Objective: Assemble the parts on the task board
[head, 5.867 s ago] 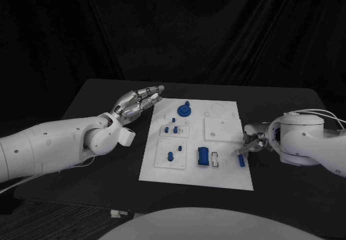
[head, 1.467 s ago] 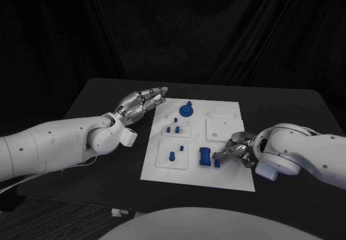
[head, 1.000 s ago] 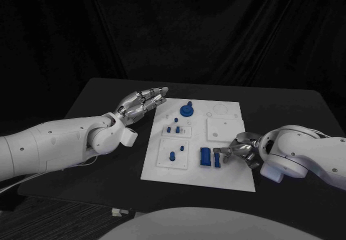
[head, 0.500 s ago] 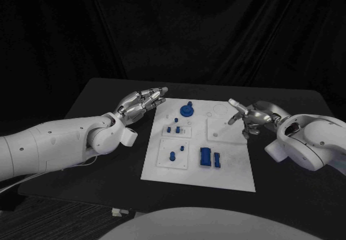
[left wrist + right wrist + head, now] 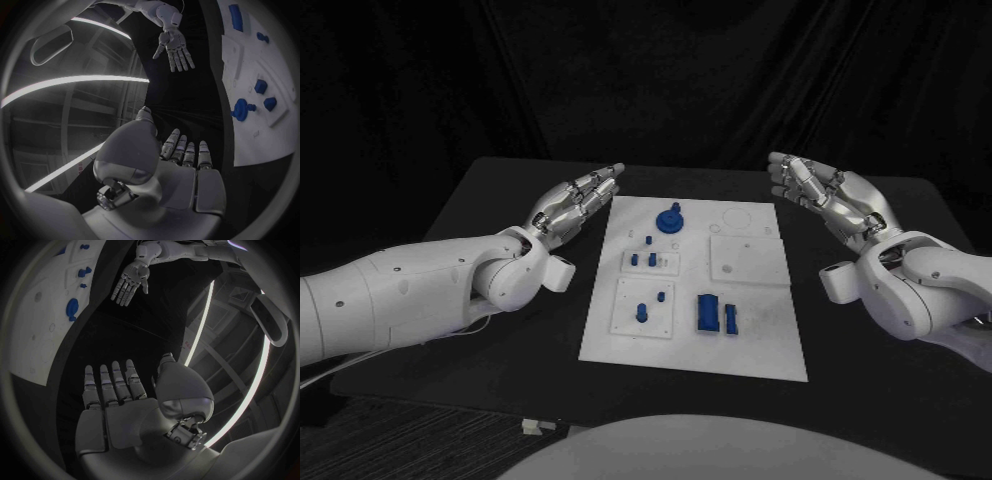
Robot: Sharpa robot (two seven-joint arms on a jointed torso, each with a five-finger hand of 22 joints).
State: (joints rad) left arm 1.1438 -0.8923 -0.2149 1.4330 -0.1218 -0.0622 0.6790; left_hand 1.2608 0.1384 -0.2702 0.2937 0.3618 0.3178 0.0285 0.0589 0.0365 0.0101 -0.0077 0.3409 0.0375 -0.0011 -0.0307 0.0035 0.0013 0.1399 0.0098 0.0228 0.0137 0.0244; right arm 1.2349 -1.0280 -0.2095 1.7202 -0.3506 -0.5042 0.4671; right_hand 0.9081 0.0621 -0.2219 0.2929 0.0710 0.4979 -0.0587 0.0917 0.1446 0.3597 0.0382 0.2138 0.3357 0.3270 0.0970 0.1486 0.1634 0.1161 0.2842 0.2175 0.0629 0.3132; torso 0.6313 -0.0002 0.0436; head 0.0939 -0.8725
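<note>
The white task board (image 5: 759,340) lies in the middle of the black table. Blue parts stand in it: a round knobbed part (image 5: 672,218) at the far end, small pegs (image 5: 645,259) in the middle left, two more pegs (image 5: 648,303) nearer, and a large block (image 5: 710,314) with a slim piece (image 5: 733,318) beside it at the near right. My left hand (image 5: 574,205) hovers flat and open off the board's far left side. My right hand (image 5: 828,196) is raised flat and open off the board's far right side. Neither hand holds anything. The board (image 5: 275,125) and parts also appear in the left wrist view.
The black table (image 5: 473,330) extends round the board on all sides, with a dark curtain behind. In the right wrist view the board (image 5: 37,335) lies beside the open palm (image 5: 119,405), and the left hand (image 5: 130,282) shows across from it.
My right hand set the slim blue piece beside the large block on the board, let go, then lifted away to the far right and spread open. The left hand barely moved.
</note>
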